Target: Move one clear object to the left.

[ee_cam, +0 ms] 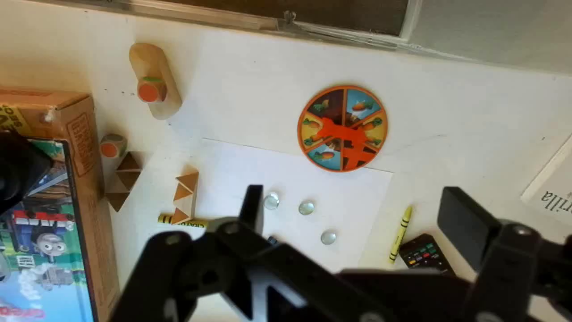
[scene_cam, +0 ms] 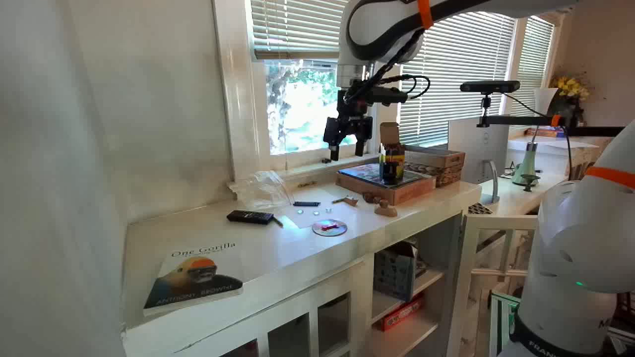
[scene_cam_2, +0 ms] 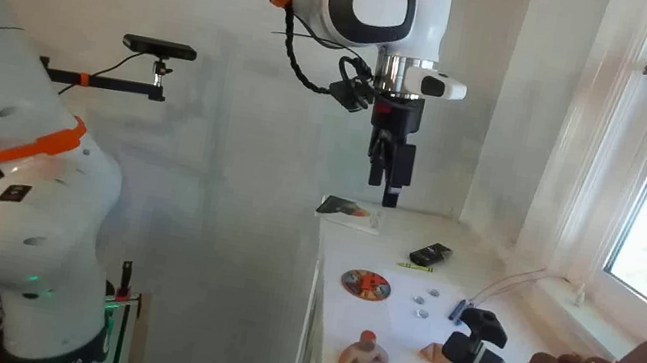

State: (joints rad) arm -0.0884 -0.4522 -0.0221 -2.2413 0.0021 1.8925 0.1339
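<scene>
Currently, 3 clear, round, glassy pieces [ee_cam: 306, 207] lie apart on a white paper sheet [ee_cam: 353, 192] on the white table [scene_cam: 278, 248], near a round, orange-rimmed picture disc [ee_cam: 343, 128]; the black 2-fingered claw [scene_cam: 347, 150] hangs above, its fingers spread apart.

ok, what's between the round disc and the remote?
In the wrist view: a corner of the white paper, then a yellow crayon close to the remote.

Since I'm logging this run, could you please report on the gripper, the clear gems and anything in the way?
Gripper open, empty. Three clear gems on white paper, none grasped. Nothing seen covering them; carrot spinner nearby.
</scene>
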